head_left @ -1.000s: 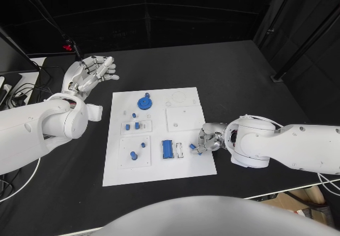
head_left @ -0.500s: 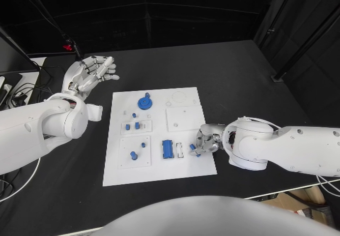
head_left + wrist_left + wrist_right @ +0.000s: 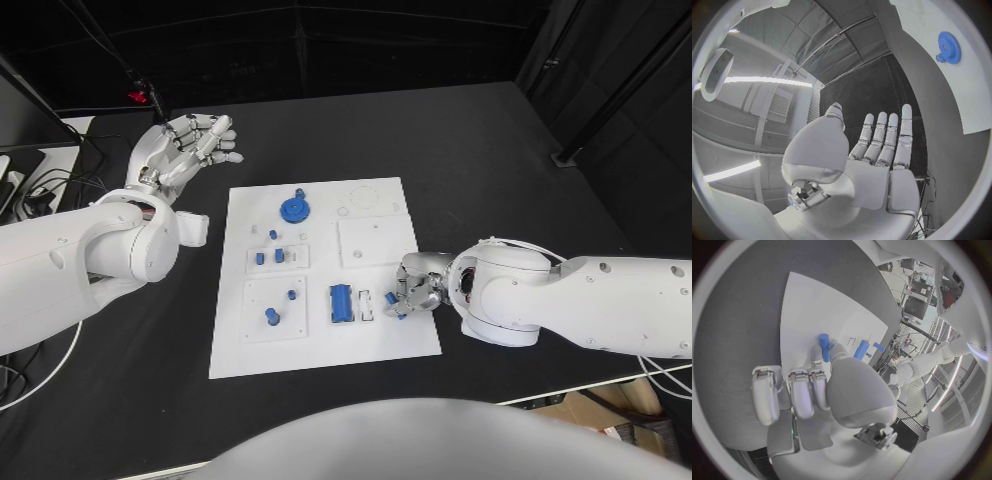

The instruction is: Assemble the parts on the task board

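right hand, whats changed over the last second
The right hand has crept a little further over the task board toward the parts beside the long blue bar, fingers curled at a small blue part. The left hand stays raised and open off the board; the blue gear has not moved.

Light: bright, even on the task board [image 3: 325, 285], dim beyond it.
Shadows: faint.
Distortion: wrist views bend straight edges.
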### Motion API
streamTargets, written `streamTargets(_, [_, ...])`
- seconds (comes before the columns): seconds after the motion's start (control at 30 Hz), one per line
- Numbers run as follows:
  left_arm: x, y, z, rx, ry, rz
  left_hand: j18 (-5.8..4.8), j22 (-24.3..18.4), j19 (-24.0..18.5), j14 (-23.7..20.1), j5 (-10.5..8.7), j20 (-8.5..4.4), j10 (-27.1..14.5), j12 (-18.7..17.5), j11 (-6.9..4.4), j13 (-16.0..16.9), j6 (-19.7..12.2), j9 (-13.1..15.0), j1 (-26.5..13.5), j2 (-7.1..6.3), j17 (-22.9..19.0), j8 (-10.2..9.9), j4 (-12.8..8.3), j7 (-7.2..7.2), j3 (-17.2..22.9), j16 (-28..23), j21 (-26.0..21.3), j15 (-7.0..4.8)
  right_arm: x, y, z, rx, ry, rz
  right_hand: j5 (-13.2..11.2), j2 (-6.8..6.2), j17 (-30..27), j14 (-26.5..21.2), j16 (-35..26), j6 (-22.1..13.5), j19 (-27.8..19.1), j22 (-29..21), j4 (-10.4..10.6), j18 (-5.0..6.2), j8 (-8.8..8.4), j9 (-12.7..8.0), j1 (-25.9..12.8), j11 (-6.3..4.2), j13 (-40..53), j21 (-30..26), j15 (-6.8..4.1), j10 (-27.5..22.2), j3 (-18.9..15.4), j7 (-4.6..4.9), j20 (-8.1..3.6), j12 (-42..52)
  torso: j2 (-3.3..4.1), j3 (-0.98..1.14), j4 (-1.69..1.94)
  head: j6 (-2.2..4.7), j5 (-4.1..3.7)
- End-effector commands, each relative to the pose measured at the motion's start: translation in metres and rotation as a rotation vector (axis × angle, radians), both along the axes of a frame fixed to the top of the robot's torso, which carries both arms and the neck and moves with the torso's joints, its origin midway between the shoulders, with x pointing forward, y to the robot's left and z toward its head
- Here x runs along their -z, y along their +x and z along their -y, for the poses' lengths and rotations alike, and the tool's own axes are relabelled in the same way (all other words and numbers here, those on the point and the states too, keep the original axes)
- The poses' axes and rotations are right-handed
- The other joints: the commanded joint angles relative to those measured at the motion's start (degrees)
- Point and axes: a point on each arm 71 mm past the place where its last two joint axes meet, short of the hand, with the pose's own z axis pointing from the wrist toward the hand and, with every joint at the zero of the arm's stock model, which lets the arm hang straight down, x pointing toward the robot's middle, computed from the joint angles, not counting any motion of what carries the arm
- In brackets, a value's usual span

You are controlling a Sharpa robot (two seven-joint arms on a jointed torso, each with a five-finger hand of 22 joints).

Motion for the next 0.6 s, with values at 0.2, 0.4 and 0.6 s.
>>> streamTargets(0.2, [-0.0008, 0.0, 0.0005, 0.011, -0.006, -0.001, 0.06, 0.08, 0.4, -0.02, 0.27, -0.16, -0.27, 0.37, 0.02, -0.08, -0.4, -0.07, 0.12, 0.6, -0.08, 0.32, -0.05, 6.25, -0.35, 0.26, 0.38, -0.39, 0.0123, -0.0043, 0.0086, 0.061, -0.04, -0.053, -0.54, -1.51, 15.06, 5.97, 0.14, 2.59, 5.86, 15.09, -4.64, -0.43, -14.4, -29.09, -2.32, 0.13, 15.02, 0.19, 0.35, 5.87, 14.27, -1.2, 0.55, -0.26, -0.02, 0.03, 0.01, 0.0, 0.17])
streamTargets(0.4, [-0.0008, -0.0001, -0.0005, 0.009, -0.006, -0.002, 0.06, 0.08, 0.4, -0.02, 0.27, -0.16, -0.27, 0.37, 0.02, -0.08, -0.4, -0.07, 0.12, 0.6, -0.08, 0.32, -0.05, 6.25, -0.35, 0.26, 0.38, -0.39, 0.0089, -0.0061, 0.0061, 0.071, 0.042, -0.042, 0.16, -3.43, 15.06, 5.97, 0.14, 3.24, 5.86, 15.09, -4.91, -0.43, -15.65, -30.24, -4.98, 0.08, 15.02, 0.19, 0.27, 5.87, 16.86, -1.42, 0.54, -0.26, -0.02, 0.02, -0.02, 0.0, 0.39])
streamTargets(0.6, [-0.0007, 0.0, -0.0011, 0.008, -0.005, -0.002, 0.05, 0.09, 0.4, -0.03, 0.27, -0.16, -0.28, 0.38, 0.02, -0.08, -0.42, -0.07, 0.11, 0.63, -0.08, 0.33, -0.05, 6.25, -0.37, 0.27, 0.4, -0.39, 0.004, -0.0081, 0.0067, 0.082, 0.108, -0.014, 0.86, -4.34, 15.06, 5.97, 0.14, 4.72, 5.86, 15.09, -5.3, -0.43, -15.8, -30.55, -5.64, 0.11, 15.02, 0.19, 0.25, 5.87, 17.52, -1.35, 0.5, -0.26, 0.0, 0.04, -0.01, 0.0, 0.47])
